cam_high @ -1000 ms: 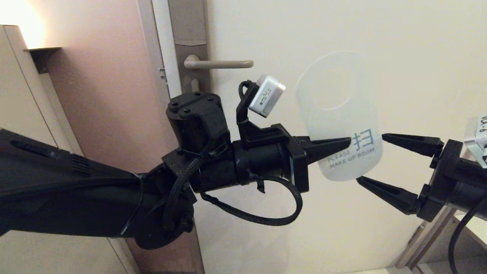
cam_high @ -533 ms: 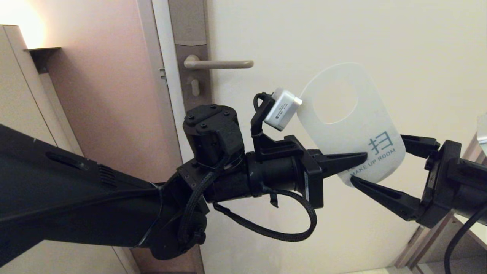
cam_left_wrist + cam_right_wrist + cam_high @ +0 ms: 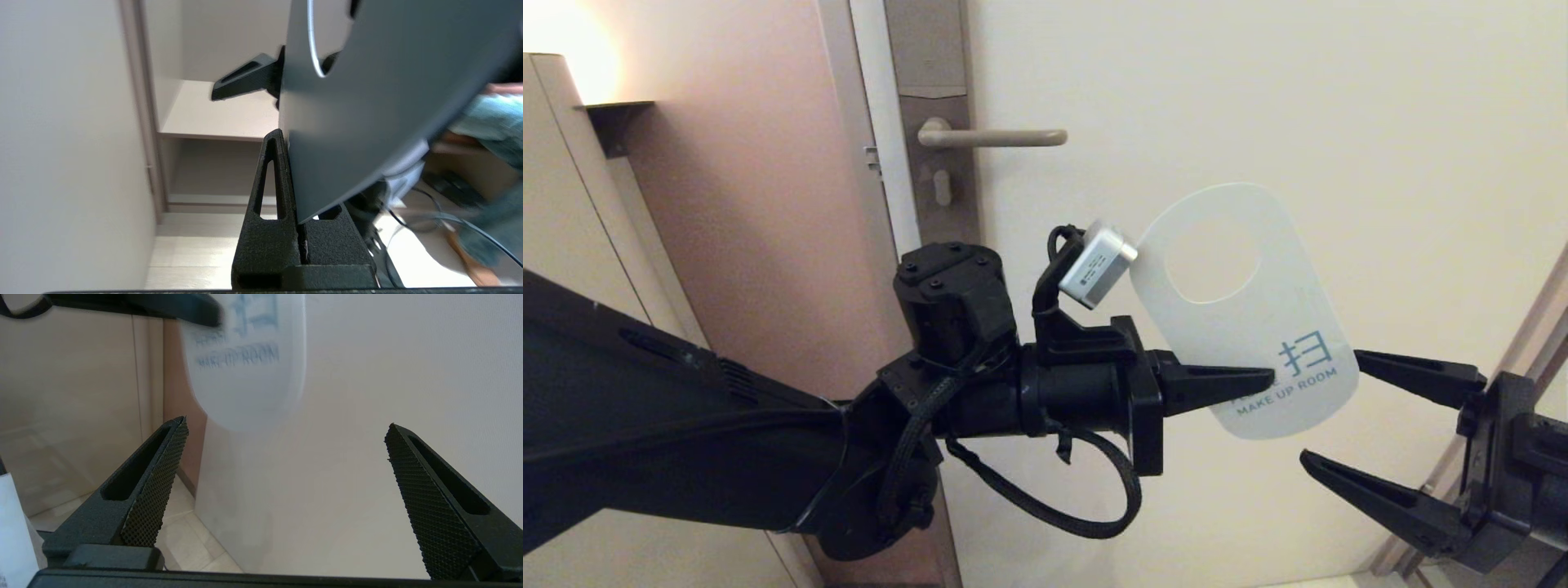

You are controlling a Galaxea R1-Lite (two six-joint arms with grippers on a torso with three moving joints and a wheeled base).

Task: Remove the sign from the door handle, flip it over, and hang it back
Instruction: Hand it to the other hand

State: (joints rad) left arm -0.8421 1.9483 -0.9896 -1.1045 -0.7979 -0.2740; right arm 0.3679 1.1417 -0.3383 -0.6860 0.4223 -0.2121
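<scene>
The sign (image 3: 1258,327) is off the handle, its white side with teal "MAKE UP ROOM" facing me, oval hole uppermost. My left gripper (image 3: 1262,380) is shut on its lower edge and holds it in front of the door, below and right of the door handle (image 3: 996,137). In the left wrist view the sign (image 3: 388,102) stands pinched between the fingers (image 3: 269,179). My right gripper (image 3: 1331,416) is open, just right of and below the sign, apart from it. In the right wrist view the sign (image 3: 249,367) hangs beyond the open gripper (image 3: 286,430).
The cream door (image 3: 1258,82) fills the background. The handle's tall brown-grey plate with keyhole (image 3: 935,163) is at its left edge, then the door frame (image 3: 874,163) and a pink-brown wall (image 3: 752,204). A shelf recess (image 3: 216,118) shows in the left wrist view.
My left gripper moved down and left with the sign, away from the right gripper. My right gripper, whose jaws stood around the sign's lower end, dropped back to the lower right and stays open.
</scene>
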